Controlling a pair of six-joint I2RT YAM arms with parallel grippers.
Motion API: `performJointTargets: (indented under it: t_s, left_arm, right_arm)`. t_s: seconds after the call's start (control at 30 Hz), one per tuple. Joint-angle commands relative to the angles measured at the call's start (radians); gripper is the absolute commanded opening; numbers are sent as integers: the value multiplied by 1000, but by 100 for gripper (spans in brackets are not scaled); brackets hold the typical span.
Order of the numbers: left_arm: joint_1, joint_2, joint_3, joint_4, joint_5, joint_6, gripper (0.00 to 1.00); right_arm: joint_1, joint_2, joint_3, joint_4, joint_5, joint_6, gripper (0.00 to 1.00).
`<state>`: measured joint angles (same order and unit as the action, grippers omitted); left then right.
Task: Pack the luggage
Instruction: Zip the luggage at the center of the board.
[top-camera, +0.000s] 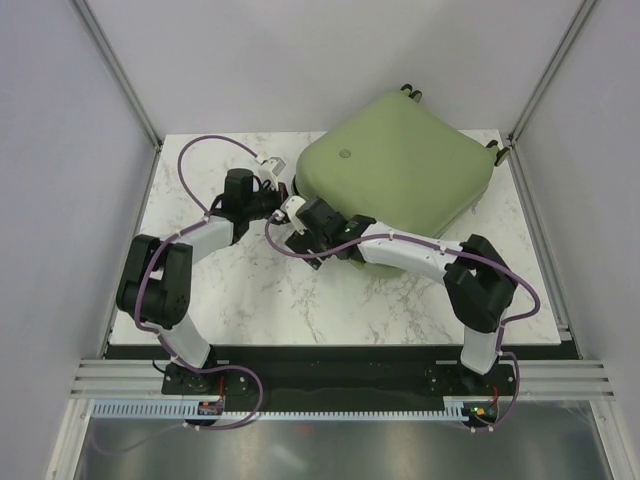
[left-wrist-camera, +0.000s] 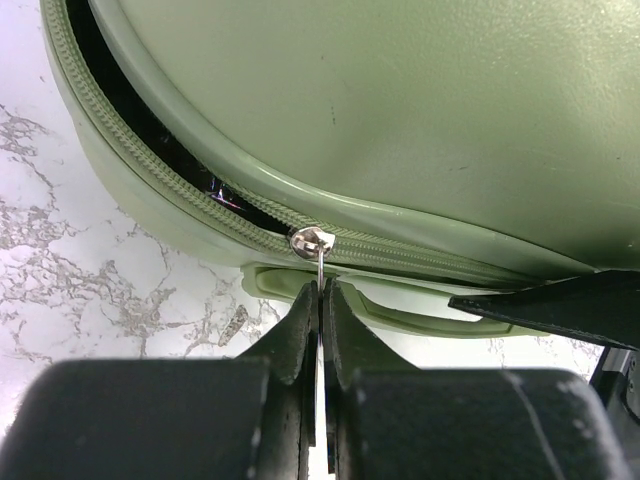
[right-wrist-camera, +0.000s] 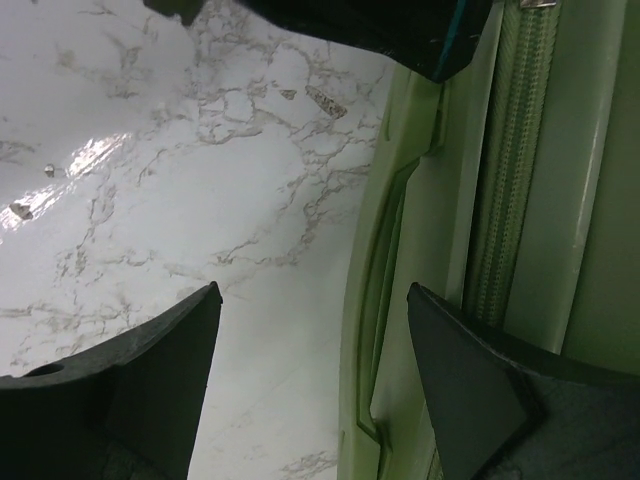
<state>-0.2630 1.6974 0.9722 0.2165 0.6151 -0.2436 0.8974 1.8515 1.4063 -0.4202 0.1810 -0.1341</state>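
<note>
The luggage (top-camera: 400, 165) is a sage-green hard-shell case lying flat at the table's back right, with its wheels (top-camera: 411, 93) at the far edge. In the left wrist view my left gripper (left-wrist-camera: 322, 285) is shut on the thin metal pull of the zipper slider (left-wrist-camera: 311, 240). The zipper is closed to the slider's right. To its left it gapes, showing black lining (left-wrist-camera: 150, 130). My right gripper (right-wrist-camera: 313, 292) stands open beside the case's side handle (right-wrist-camera: 385, 260), one finger over the marble and one over the shell, holding nothing. Both grippers meet at the case's near-left corner (top-camera: 292, 200).
White marble tabletop (top-camera: 260, 290) stretches in front and to the left of the case. Grey walls and metal posts (top-camera: 120, 70) enclose the table. The right arm (top-camera: 420, 255) lies across the middle, just in front of the case.
</note>
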Motion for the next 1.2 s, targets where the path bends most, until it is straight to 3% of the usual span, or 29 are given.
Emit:
performJointTargets:
  t_s: [0.0, 0.17, 0.3, 0.5, 0.57, 0.8, 1.17]
  left_arm:
    - [8, 8, 33, 9, 49, -22, 2]
    - [10, 10, 34, 11, 60, -26, 2]
    - [10, 18, 33, 14, 57, -23, 2]
    - [10, 8, 19, 30, 48, -26, 2]
    - [11, 4, 8, 44, 38, -31, 2]
    - [11, -18, -35, 101, 12, -65, 2]
    - [13, -91, -70, 78, -152, -60, 2]
  right_arm:
    - [5, 9, -33, 113, 169, 28, 83]
    - [3, 61, -39, 119, 152, 45, 82]
    - [-9, 95, -58, 127, 150, 83, 76]
    - [-112, 69, -125, 129, 111, 186, 44]
    - [-132, 49, -147, 118, 118, 189, 29]
    - [-173, -44, -243, 78, 104, 194, 0]
    - [-180, -159, -305, -61, 152, 246, 0]
